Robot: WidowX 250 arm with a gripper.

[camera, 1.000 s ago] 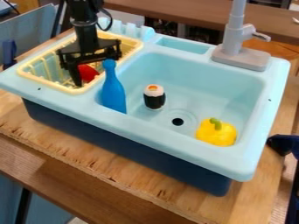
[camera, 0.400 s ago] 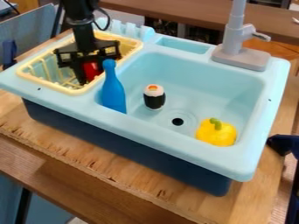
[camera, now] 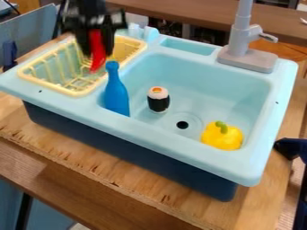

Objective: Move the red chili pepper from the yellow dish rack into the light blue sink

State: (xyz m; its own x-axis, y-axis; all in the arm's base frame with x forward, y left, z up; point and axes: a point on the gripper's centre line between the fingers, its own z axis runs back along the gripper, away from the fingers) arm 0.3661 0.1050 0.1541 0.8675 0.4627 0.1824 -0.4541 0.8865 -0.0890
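Above the yellow dish rack [camera: 75, 93], at the upper left of the camera view, hangs the black gripper [camera: 98, 48]. It is shut on a red object [camera: 97, 51], which is blurred and points downward over the rack. Just right of the rack, a blue bottle-shaped toy [camera: 116, 95] stands upright at the left end of the sink basin. A sushi roll toy [camera: 158, 99] with a black band and white top sits in the basin, and a yellow pepper [camera: 222, 136] with a green stem lies near its front right corner.
The light blue sink [camera: 178, 152] rests on a wooden table [camera: 129, 188]. A grey faucet [camera: 247, 56] rises at the sink's back right. Something dark blue [camera: 292, 148] stands at the right edge.
My gripper has closed on the red object in the rack and risen with it above the rack. The bottle, sushi roll and pepper have kept their places.
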